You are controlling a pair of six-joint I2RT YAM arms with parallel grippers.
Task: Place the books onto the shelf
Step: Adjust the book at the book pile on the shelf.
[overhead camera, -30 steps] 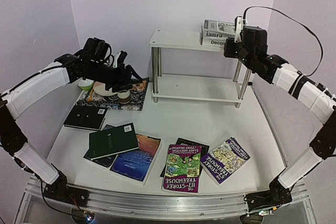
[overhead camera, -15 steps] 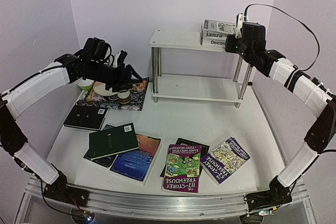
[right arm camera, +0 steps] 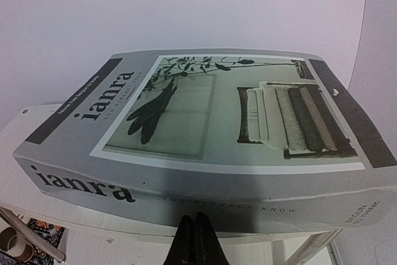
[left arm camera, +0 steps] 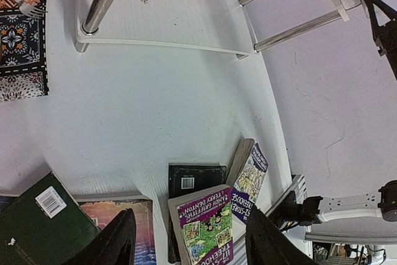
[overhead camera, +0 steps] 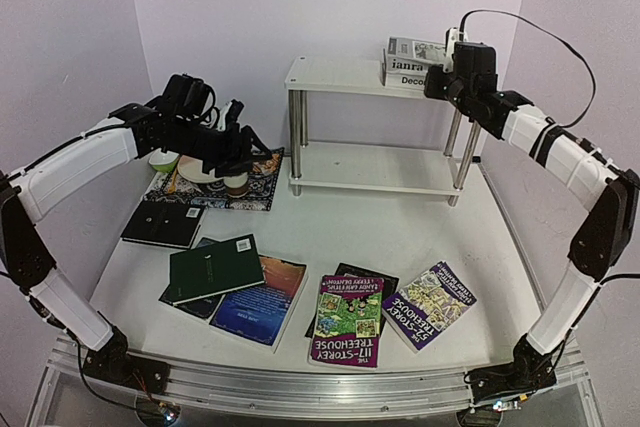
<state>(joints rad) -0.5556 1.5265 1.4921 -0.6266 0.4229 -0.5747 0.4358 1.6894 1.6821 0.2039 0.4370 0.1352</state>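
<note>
Grey book (right arm camera: 205,134) reads "ianra", spine adds "you already know"; it's stacked on the "Decorate" book (overhead camera: 412,78) on the shelf's (overhead camera: 340,77) top board, far right; right gripper (right arm camera: 194,218) has its fingers pressed together right at that spine, pinching nothing; left gripper (left arm camera: 190,212) is spread and empty over on the left; two "Storey Treehouse" paperbacks (overhead camera: 347,319) lie at the near edge.

Overhead view looks down over the whole table (overhead camera: 400,232) from behind. Left wrist looks down from high up; right wrist sits close at the shelf (overhead camera: 340,75), shared by all.
</note>
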